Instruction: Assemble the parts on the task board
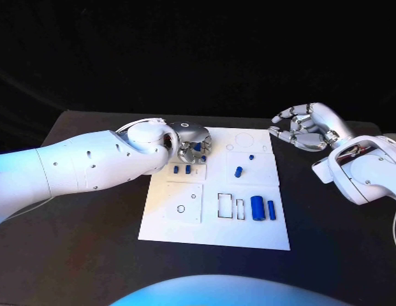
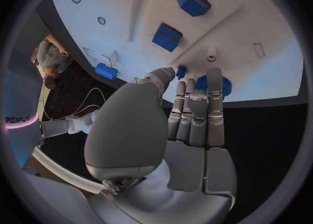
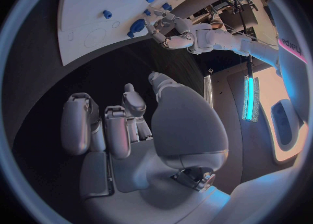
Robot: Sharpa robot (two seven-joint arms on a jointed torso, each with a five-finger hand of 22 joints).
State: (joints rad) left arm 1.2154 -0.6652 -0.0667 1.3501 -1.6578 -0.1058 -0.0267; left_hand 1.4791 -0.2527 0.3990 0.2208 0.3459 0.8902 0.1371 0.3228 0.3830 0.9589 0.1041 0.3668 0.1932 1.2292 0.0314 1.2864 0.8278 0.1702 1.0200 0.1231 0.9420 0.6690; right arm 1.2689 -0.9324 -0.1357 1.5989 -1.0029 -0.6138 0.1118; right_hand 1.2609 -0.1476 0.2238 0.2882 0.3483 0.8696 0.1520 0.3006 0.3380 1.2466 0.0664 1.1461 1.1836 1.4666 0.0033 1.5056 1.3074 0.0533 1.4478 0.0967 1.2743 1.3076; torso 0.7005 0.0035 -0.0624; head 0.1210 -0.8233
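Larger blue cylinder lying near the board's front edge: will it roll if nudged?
Probably. The blue cylinder lies on its side on the flat white task board, so a sideways nudge would likely roll it. It looks small, smooth and rigid: likely light, possibly slippery. A thinner cylinder beside it could get knocked.

Your left robot hand (image 1: 190, 144) covers the task board's (image 1: 218, 233) upper-left corner. You cannot tell whether its fingertips (image 2: 214, 73) touch the round blue part (image 2: 203, 84) beneath them.
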